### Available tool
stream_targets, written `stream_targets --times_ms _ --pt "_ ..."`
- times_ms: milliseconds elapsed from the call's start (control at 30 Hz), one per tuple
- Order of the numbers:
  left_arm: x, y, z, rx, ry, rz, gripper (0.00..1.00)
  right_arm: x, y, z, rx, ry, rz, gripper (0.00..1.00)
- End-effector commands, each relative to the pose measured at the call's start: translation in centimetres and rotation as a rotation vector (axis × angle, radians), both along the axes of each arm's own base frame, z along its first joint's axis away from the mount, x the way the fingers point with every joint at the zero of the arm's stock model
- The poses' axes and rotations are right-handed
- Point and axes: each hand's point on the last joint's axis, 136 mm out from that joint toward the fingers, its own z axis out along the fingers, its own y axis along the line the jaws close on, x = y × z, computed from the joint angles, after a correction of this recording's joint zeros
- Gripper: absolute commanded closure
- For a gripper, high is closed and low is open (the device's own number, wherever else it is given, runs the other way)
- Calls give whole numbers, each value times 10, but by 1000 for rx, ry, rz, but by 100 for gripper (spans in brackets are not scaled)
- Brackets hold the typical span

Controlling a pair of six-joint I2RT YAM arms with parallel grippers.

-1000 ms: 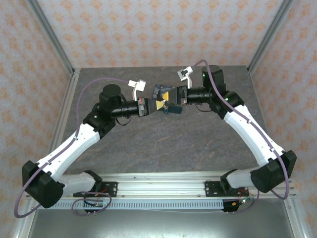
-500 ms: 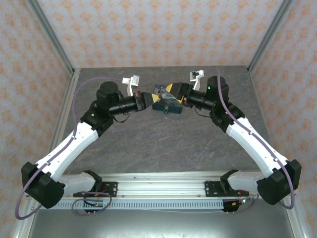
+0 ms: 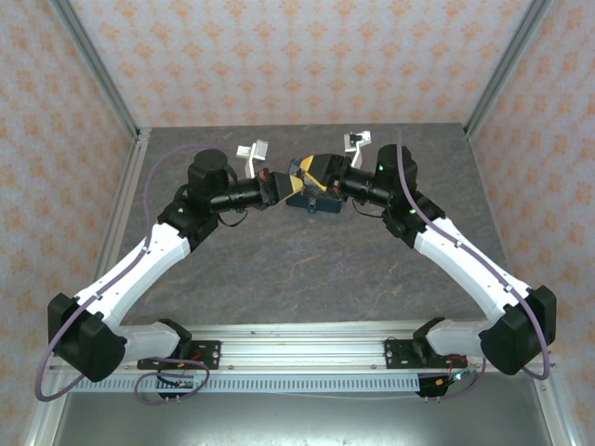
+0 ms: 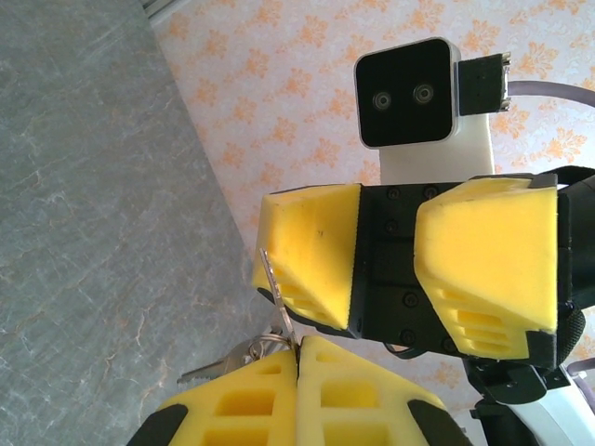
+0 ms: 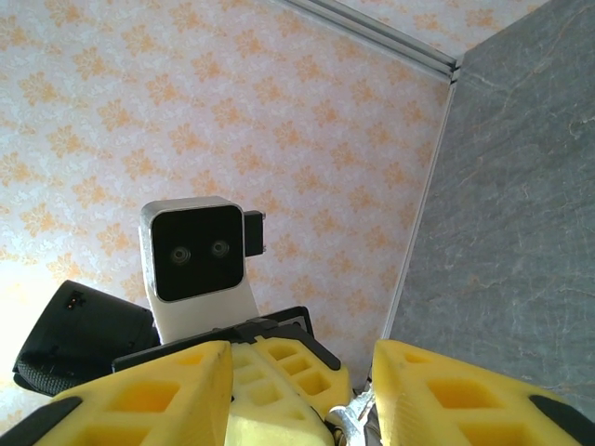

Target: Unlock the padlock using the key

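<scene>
Two arms reach in from the near corners of the worktop [image 3: 297, 279] and meet above one dark-blue tin [image 3: 321, 205]. The tin lies near the middle of the worktop's far edge. What it holds cannot be told.

The left gripper [image 4: 297, 372] has its yellow fingers pressed flat together. They pinch a small bunch of metal at their tips: one ring, a flat key [image 4: 206, 375] sticking out beside it, and a thin strip rising along the other gripper's finger.

The right gripper [image 5: 302, 409] faces it tip to tip with its fingers partly open, and the left fingertips sit in the gap between them.

The padlock hangs on the near face of the tin.

Both forearms lie about level with the elbows bent outward. Each wrist camera looks straight at the other.
</scene>
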Motion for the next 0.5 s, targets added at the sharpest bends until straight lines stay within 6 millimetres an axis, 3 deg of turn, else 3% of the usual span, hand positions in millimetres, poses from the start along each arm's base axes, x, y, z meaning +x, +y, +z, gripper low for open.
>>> stream_targets --times_ms 0,233,467 --pt "-7 -1 35 -54 -90 -34 100 -5 2 8 20 -27 14 56" --pt "-9 1 35 -41 -98 -30 100 -4 -11 -7 -40 -3 -63 50" --pt "-9 2 33 -34 -103 -28 100 -9 -3 -6 -15 17 0 51"
